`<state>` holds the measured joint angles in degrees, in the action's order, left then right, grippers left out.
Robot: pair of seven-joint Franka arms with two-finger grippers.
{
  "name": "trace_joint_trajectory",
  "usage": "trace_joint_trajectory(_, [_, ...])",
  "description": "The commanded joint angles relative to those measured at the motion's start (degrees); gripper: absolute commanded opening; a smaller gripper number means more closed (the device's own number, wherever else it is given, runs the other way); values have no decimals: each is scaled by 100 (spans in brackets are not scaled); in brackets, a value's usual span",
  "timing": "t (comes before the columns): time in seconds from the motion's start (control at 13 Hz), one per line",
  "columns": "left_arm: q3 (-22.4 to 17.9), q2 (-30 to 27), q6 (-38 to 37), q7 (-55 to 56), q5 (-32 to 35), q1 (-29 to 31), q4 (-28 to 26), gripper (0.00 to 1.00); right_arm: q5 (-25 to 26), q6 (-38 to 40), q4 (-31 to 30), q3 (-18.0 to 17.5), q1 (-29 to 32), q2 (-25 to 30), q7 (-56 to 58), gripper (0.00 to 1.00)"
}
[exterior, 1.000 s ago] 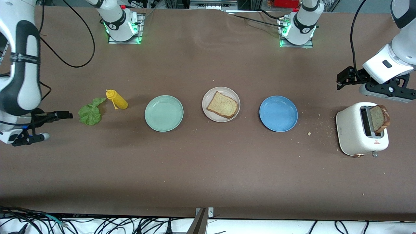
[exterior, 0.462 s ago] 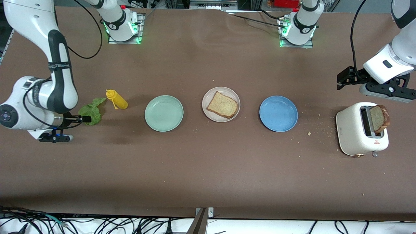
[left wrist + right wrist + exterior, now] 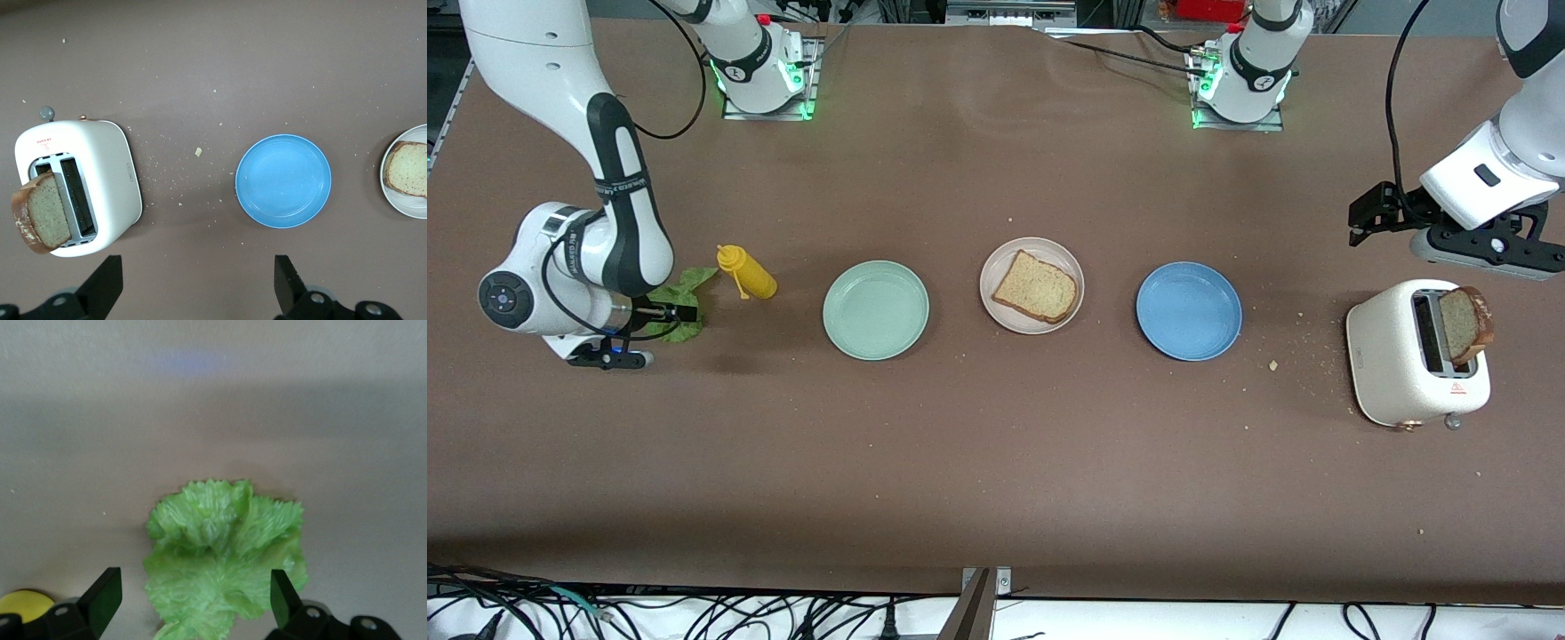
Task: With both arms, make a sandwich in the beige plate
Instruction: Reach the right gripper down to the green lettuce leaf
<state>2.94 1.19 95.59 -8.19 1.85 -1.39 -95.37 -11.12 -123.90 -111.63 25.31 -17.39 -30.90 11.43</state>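
The beige plate [image 3: 1032, 284] sits mid-table with one bread slice [image 3: 1035, 287] on it; both show at the edge of the left wrist view [image 3: 408, 168]. A second bread slice [image 3: 1465, 323] stands up out of the white toaster [image 3: 1405, 356], also in the left wrist view [image 3: 41, 213]. The green lettuce leaf [image 3: 680, 289] lies on the table by the yellow bottle, partly hidden by the right arm. My right gripper [image 3: 685, 313] is open just above the lettuce [image 3: 223, 553], a jaw on each side. My left gripper [image 3: 1356, 218] is open and empty in the air by the toaster, waiting.
A yellow squeeze bottle [image 3: 747, 273] lies beside the lettuce. A mint green plate [image 3: 875, 309] and a blue plate [image 3: 1188, 310] flank the beige plate. Crumbs lie scattered between the blue plate and the toaster.
My right arm has swung in from the table's end and brought its open gripper over the lettuce. The left arm has not moved.
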Motion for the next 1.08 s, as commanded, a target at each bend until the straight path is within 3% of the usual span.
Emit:
trace_joint_trajectory(0.0, [-4, -31, -58, 28, -88, 16, -8, 100, 75, -125, -351, 36, -80, 243, -106, 99])
trace_joint_trajectory(0.46, [-4, -31, -93, 19, -88, 25, -8, 100, 31, -125, -404, 36, -80, 41, -106, 96])
trace_joint_trajectory(0.85, [-4, -31, -93, 19, -88, 25, -8, 100, 31, -116, -413, 27, -80, -21, -97, 45])
trace_joint_trajectory(1.0, [-4, -31, -93, 28, -88, 25, -8, 100, 40, -108, -404, 27, -80, -30, -97, 19])
